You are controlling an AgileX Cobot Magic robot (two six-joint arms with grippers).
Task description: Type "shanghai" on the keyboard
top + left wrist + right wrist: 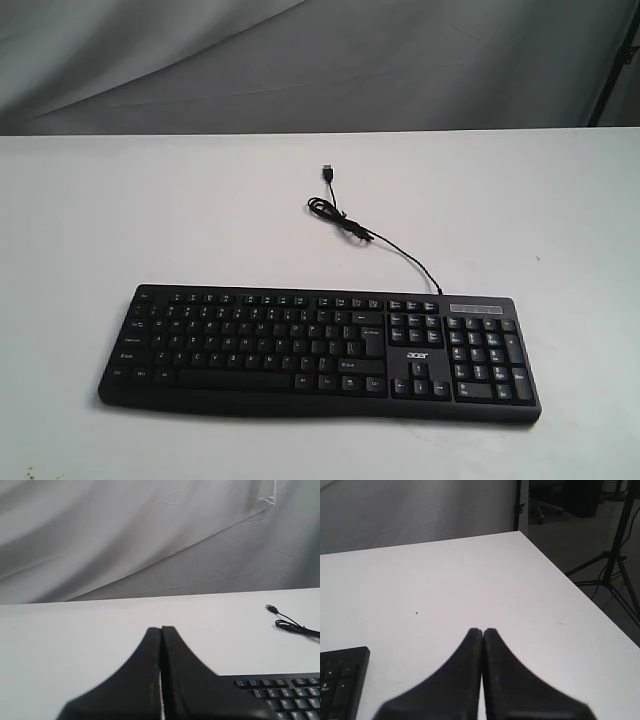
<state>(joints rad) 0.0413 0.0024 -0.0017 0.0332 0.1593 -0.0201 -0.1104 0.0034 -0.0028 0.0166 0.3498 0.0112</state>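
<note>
— Start at the left. What's the left gripper [161,630] doing?

— Its two black fingers are pressed flat together with nothing between them. It hangs above the flat white worktop [150,210], and one corner of the keyboard shows close by it. The exterior view doesn't show this gripper.

— And the keyboard?

— The wide black plastic keyboard [320,350] with white key legends lies flat on the worktop, along the near side of the exterior view. It spans the middle, reaching about as far right as left. Its number pad [486,358] is at the right end, and a small white logo [418,354] sits just left of that.

— Where does the lead go?

— The thin black cable [400,252] leaves the rear edge toward the right, runs back and leftward to a small coil, and ends in a plug [327,173] lying loose on the worktop. Creased grey cloth [300,60] hangs behind.

— Then the right gripper [482,631]?

— The same: fingers closed against each other and carrying nothing, above bare worktop near the keyboard's number-pad end. A black tripod [620,545] stands on the floor beyond the worktop's edge.
</note>
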